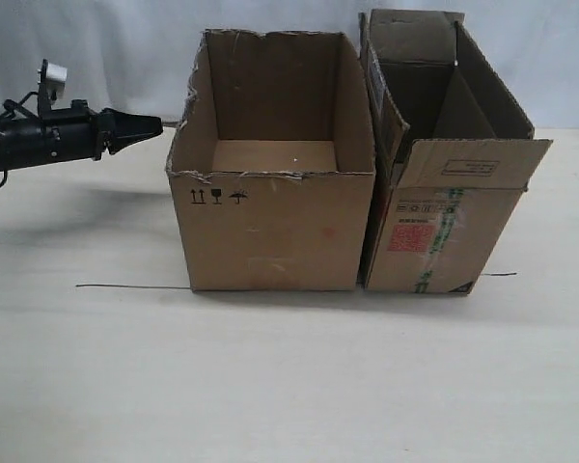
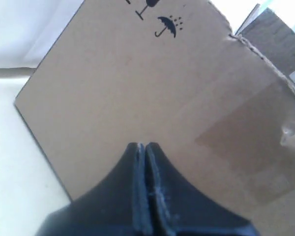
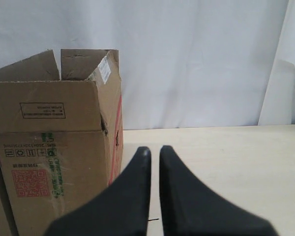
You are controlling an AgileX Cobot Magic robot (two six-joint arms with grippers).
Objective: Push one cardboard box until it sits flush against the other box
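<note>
Pale worktop (image 1: 289,386) fills the foreground of the exterior view, w/ a thin dark line (image 1: 130,286) running across it. The line vanishes behind the boxes & shows again as a short stub past them; wire or drawn mark, can't tell. Left end effector (image 1: 159,123) reaches in level, its fingers (image 2: 155,162) pressed together, closed on nothing; the arm behind it is cut off by the frame edge. Right ahead of its tips stands the cardboard box (image 1: 270,231): wide, open-topped, ragged rim. Tips look just short of the box wall, but neither view confirms contact or a gap. In the left wrist view the wall fills most of the pic & the black handling symbols (image 2: 160,17) are partly cropped. Beyond that box from the left end effector sits the other box (image 1: 434,231): narrower, taller, flaps up, red label (image 1: 410,238), green-printed tape. The two appear to meet side by side; only a dark seam shows low down, so full contact is unclear. Right end effector (image 3: 154,148) is out of the exterior view; its fingers sit a slim gap apart, holding nothing. The other box is ahead of it & off to one side, clear of the tips, partly cropped, label print too small to read.
</note>
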